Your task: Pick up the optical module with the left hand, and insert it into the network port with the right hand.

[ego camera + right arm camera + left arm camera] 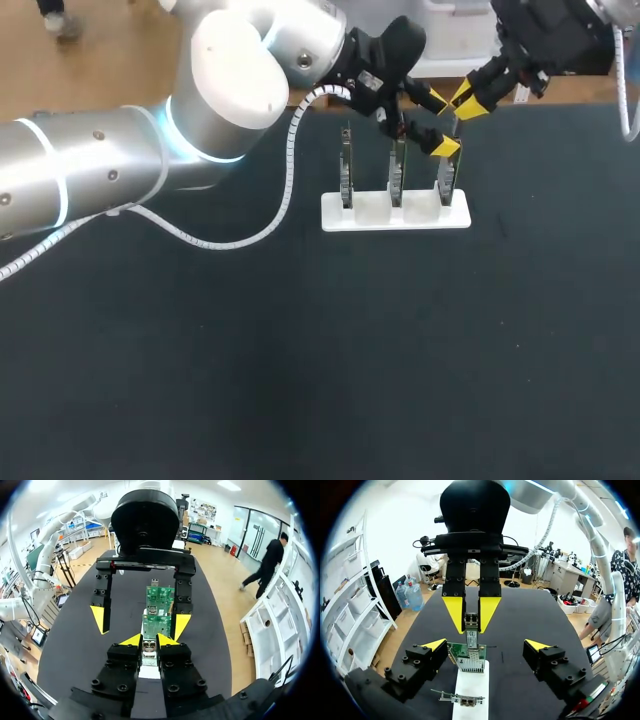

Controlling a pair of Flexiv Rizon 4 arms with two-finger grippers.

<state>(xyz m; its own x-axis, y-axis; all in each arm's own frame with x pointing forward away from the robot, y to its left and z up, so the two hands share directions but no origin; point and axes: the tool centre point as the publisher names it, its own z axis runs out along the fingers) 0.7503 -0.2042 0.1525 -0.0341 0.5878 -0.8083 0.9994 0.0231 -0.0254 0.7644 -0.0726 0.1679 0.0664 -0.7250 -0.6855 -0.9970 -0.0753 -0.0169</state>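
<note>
R gripper (150, 640) clamped tight on optical module (471, 635), tip at top edge of network card (470, 659) on white stand (395, 216). L gripper (485, 644) wide open, straddling the card, holding nothing.

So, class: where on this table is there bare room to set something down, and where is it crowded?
Bare: the table nearer than the white stand, and right of it. Crowded: over the stand's right-hand board, where the left fingers and right fingers sit close.

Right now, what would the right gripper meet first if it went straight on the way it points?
The right gripper, through its optical module, would likely meet the nearest green board; the gap is unclear.
</note>
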